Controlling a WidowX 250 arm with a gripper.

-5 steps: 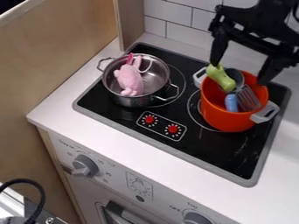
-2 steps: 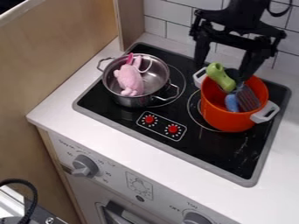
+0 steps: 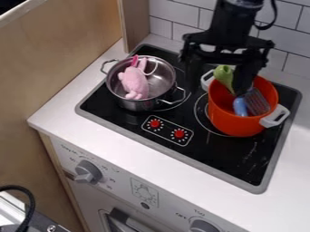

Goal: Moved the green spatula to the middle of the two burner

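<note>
Jaws spread wide, green spatula (image 3: 223,76) between them, orange pot (image 3: 233,125) below! Looks like the grasp step; next they must settle and close

The black gripper (image 3: 218,85) hung over the cooktop (image 3: 109,110) in the camera view, its two fingers spread apart, one on each side of the green spatula (image 3: 224,76). The spatula's handle leaned up out of the orange pot (image 3: 236,125), near the pot's rim. A blue utensil (image 3: 240,107) and a grey slotted head (image 3: 258,102) also lay inside that pot, which sat on one burner (image 3: 198,118). On the other burner stood a steel pot (image 3: 140,105) holding a pink plush toy (image 3: 134,83). Two red knobs (image 3: 155,123) were set in the cooktop's front part, between the pots and the white counter edge (image 3: 121,154).
</note>
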